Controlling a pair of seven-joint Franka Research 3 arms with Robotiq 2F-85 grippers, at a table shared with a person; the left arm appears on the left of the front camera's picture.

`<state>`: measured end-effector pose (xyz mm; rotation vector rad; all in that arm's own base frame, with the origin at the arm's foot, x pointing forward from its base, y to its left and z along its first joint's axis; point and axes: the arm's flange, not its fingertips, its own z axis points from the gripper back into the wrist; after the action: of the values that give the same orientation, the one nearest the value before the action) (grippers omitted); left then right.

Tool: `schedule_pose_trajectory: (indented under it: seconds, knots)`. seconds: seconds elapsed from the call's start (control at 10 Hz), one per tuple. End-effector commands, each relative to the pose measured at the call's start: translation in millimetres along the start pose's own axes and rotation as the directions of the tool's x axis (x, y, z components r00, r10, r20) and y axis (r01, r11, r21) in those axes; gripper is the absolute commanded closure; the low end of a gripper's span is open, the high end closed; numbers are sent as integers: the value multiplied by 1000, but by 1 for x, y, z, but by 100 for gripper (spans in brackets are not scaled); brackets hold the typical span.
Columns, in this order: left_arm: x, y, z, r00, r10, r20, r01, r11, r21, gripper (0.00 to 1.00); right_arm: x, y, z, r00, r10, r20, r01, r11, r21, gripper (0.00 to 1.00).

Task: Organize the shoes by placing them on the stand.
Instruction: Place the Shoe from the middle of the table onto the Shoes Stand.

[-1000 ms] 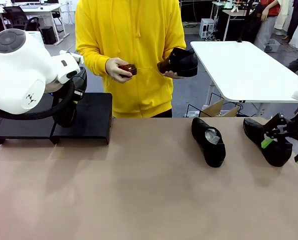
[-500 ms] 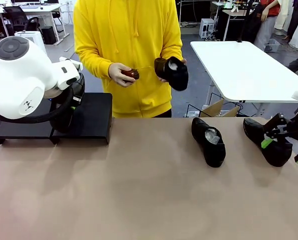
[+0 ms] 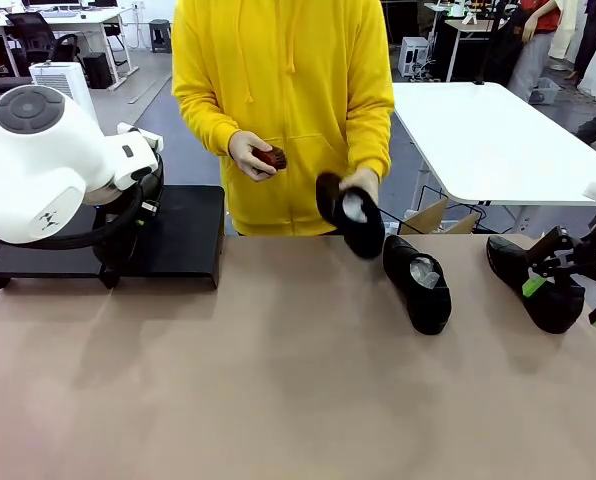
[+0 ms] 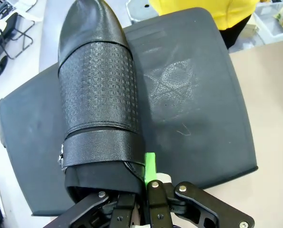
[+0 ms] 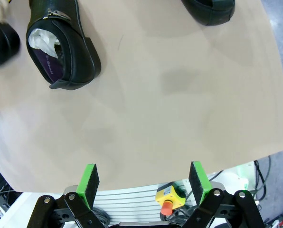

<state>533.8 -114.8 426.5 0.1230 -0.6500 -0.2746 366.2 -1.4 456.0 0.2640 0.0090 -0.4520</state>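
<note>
My left gripper is shut on the heel rim of a black shoe. The shoe's toe points away over the flat black stand; whether it touches the stand I cannot tell. In the front view the white left arm covers that grip above the stand. A person's hand lowers another shoe to the table beside a paper-stuffed shoe. My right gripper hangs open over bare table next to the rightmost shoe, holding nothing.
The person in a yellow hoodie stands at the far side with a small brown brush in the other hand. The tan tabletop is bare across the front. A white table stands behind at the right.
The person has brought the shoe down from chest height to the table beside the middle shoe. My left arm has shifted slightly over the stand. The right arm has not moved.
</note>
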Motion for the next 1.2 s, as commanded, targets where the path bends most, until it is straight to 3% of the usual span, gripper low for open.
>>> schedule_pose_trajectory:
  seconds: [0.0, 0.2, 0.3, 0.7, 1.1]
  knots:
    - [1, -6, -8, 1000, 4, 30, -5, 1000, 23, 100, -1, -2, 0, 1000, 15, 5, -15, 1000, -8, 0]
    - [0, -9, -12, 999, 1, 45, -2, 1000, 23, 96, -1, -2, 0, 1000, 15, 5, -15, 1000, -8, 0]
    - [1, -9, -12, 998, -2, 55, 0, 1000, 24, 85, -1, -2, 0, 1000, 15, 5, -15, 1000, -8, 0]
    - [12, -6, -11, 997, 16, 77, -19, 999, 29, 17, -1, -2, 0, 1000, 15, 5, -15, 1000, -8, 0]
    - [11, -3, 45, 974, 203, 96, -198, 978, -60, 17, -1, -2, 0, 1000, 15, 5, -15, 1000, -8, 0]
